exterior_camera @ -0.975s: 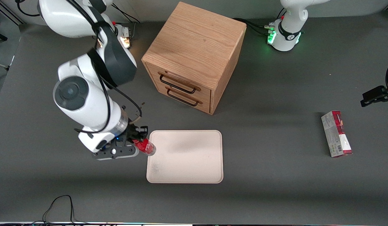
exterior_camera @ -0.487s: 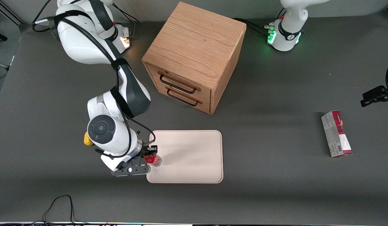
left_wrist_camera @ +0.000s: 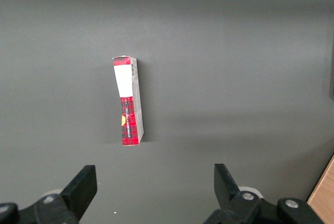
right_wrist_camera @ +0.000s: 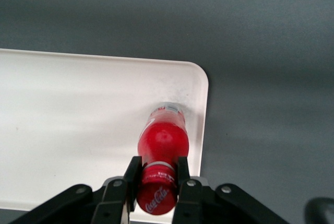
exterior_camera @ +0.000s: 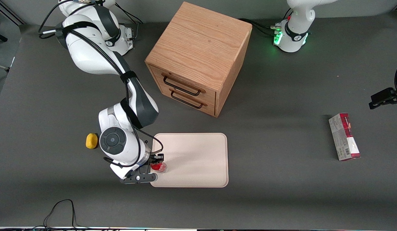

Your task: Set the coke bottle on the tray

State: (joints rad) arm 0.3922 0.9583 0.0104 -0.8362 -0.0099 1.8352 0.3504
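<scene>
While jaws hide its neck, gripper (right_wrist_camera: 156, 179) holds coke bottle (right_wrist_camera: 162, 143) above tray (right_wrist_camera: 62, 109).

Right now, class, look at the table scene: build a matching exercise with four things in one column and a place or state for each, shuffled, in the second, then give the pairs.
Things
1. coke bottle
2. gripper
3. yellow lump
4. carton

Places or states
A. on the table toward the parked arm's end
B. shut on the bottle's neck
C. upright over a corner of the tray
D. on the table beside the working arm, off the tray

Pairs: 1-C, 2-B, 3-D, 4-A
</scene>
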